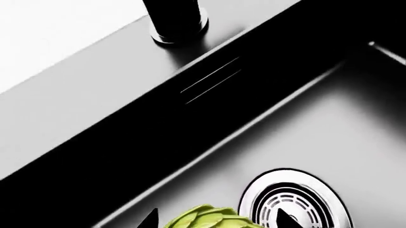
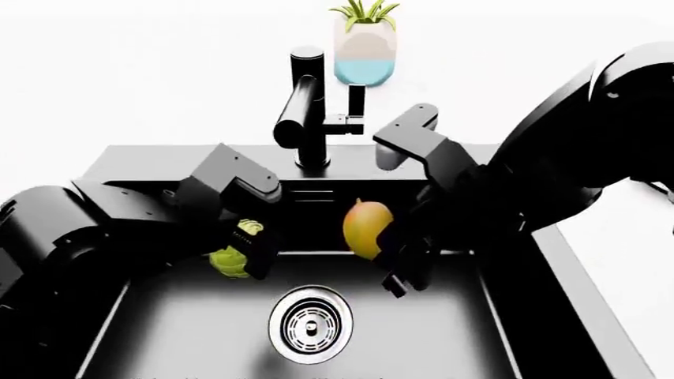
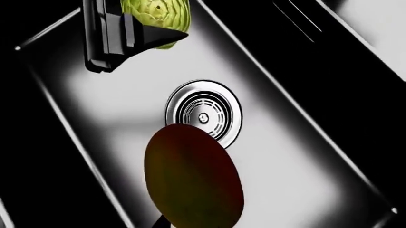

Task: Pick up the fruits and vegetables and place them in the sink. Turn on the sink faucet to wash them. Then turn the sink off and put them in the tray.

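Note:
My left gripper (image 2: 246, 249) is shut on the light green artichoke (image 2: 229, 261), low over the back left of the black sink (image 2: 189, 332). In the left wrist view the artichoke (image 1: 208, 218) sits between the two fingertips (image 1: 149, 219), next to the chrome drain (image 1: 298, 202). My right gripper (image 2: 392, 254) is shut on the yellow-orange mango (image 2: 367, 227) above the sink's back middle. The right wrist view shows the mango (image 3: 193, 180) hanging over the drain (image 3: 203, 116). The black faucet (image 2: 303, 103) stands behind the basin. The tray is out of view.
A potted plant (image 2: 365, 43) in a white-and-blue pot stands on the white counter behind the faucet. The faucet base (image 1: 178, 23) rises from the grey sink rim (image 1: 95, 99). The two grippers hang about a hand's width apart.

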